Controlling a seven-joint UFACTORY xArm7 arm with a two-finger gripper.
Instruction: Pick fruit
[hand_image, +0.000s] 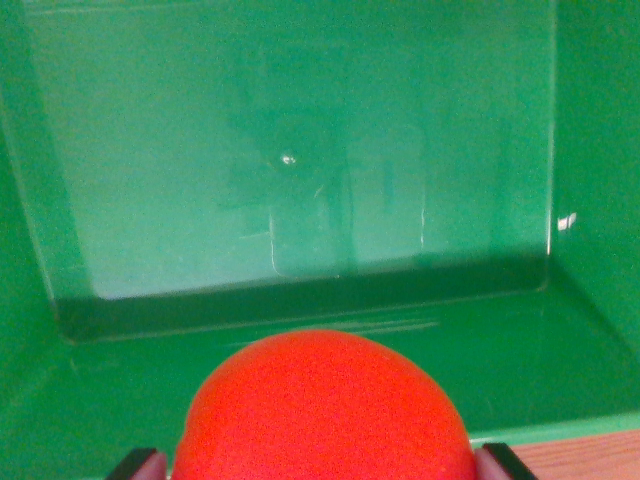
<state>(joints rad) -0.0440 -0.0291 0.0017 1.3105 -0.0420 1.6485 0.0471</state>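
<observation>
1. At the bottom left corner of the wrist view, the tip of one dark gripper finger (138, 464) shows, just beside the fruit's left flank.
2. Between the two fingertips sits a round, bright red-orange fruit (322, 410), possibly a tomato or an apple. It fills the bottom centre of the view. It is a ball shape with no long axis to line up.
3. At the bottom right, the other dark fingertip sits just beside the fruit's right flank. The gripper (322, 466) appears to be pinching the fruit from both sides, though the contact points themselves are cut off by the frame edge.
4. Ahead of the jaws and beyond the fruit lies an open green plastic bin (300, 200), with a glossy floor and walls and nothing inside it.
5. To the right of the right fingertip, a strip of wooden tabletop (590, 455) shows outside the bin's near rim.
6. The relation that matters: the fruit is over the bin's near rim, and the bin's floor lies forward of the jaws.
</observation>
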